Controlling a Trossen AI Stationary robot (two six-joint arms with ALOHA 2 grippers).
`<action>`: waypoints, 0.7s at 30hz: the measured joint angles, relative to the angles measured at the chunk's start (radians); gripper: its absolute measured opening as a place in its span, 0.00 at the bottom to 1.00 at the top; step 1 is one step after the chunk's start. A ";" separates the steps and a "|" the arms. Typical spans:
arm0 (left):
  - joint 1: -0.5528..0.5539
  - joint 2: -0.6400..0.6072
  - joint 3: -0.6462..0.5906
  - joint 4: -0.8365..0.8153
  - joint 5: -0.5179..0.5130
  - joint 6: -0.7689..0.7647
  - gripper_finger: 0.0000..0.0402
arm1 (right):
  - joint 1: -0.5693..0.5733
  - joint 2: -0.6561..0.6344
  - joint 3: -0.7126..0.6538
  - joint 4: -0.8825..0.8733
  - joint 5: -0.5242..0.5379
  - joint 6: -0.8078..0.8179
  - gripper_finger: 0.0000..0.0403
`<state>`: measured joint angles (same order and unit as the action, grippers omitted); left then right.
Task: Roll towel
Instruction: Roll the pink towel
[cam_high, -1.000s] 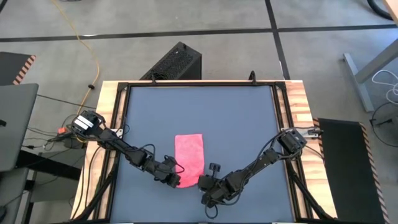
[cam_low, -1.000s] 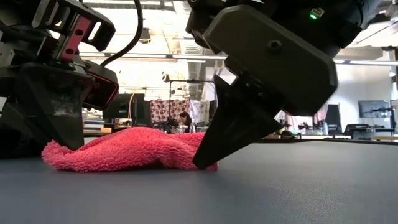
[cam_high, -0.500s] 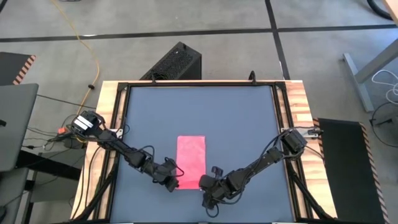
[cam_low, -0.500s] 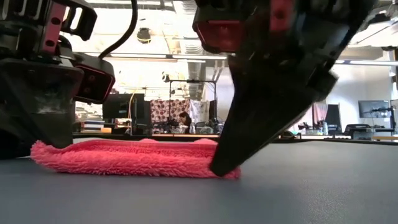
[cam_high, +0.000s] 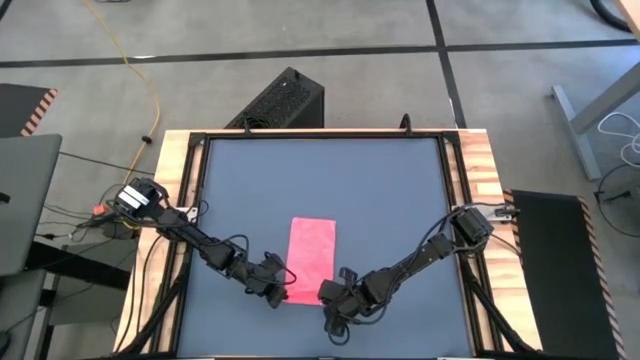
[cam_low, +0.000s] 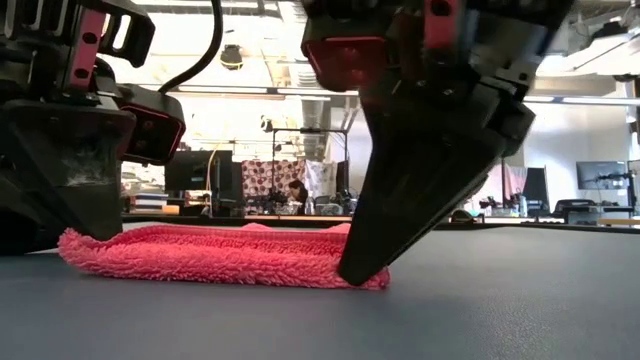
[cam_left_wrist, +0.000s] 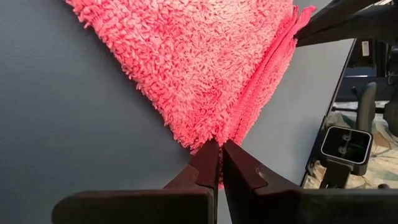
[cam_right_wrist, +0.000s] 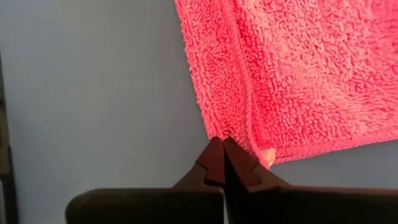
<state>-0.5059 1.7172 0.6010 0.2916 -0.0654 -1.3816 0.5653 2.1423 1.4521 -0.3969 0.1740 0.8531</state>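
Since it's soft, light terry, I expect the towel (cam_high: 311, 260) to sag and bunch; the near corners are the spots to hold.
It lies flat near the mat's (cam_high: 320, 170) front edge, folded narrow; left gripper (cam_left_wrist: 219, 160) and right gripper (cam_right_wrist: 222, 151) each pinch a near corner, fingers pressed together on the hem.
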 joint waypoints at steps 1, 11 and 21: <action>0.000 0.000 0.000 -0.002 0.000 0.000 0.00 | -0.003 0.000 0.000 0.000 -0.014 0.010 0.03; 0.000 0.000 0.001 -0.019 -0.013 0.018 0.00 | -0.027 -0.021 -0.002 0.022 -0.075 0.044 0.03; 0.000 0.004 0.049 -0.059 0.004 0.159 0.03 | -0.043 -0.027 -0.002 0.019 -0.098 0.066 0.03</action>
<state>-0.5056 1.7210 0.6498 0.2330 -0.0612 -1.2224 0.5228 2.1155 1.4502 -0.3776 0.0764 0.9195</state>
